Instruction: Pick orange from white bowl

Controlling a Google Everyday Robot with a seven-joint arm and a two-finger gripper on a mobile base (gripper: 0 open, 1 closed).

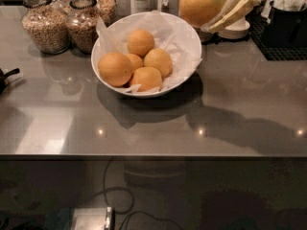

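Note:
My gripper [216, 8] is at the top right, above the far right rim of the white bowl [192, 37]. It is shut on an orange [201, 3] with a paler yellow-green patch, held up in the air well clear of the bowl. Its cream fingers [235, 11] wrap the fruit's right side. The bowl is lined with crinkled white paper and holds several deep-orange fruits [115, 68].
Two glass jars of grain [45, 25] stand at the back left beside the bowl. A stack of small cream bowls [235, 30] and a dark tray with a black container [283, 28] stand at the back right. The grey counter's front edge [153, 155] runs across the middle.

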